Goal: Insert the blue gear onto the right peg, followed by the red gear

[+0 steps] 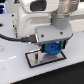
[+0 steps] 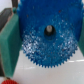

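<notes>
Wrist view | pincer (image 2: 46, 42) pinching blue gear (image 2: 50, 47) | red gear (image 2: 6, 80) beside

I see my gripper (image 1: 52, 46) clasping the blue gear (image 1: 52, 49) just above the grey plate (image 1: 36, 59) on the desk (image 1: 15, 70).
</notes>
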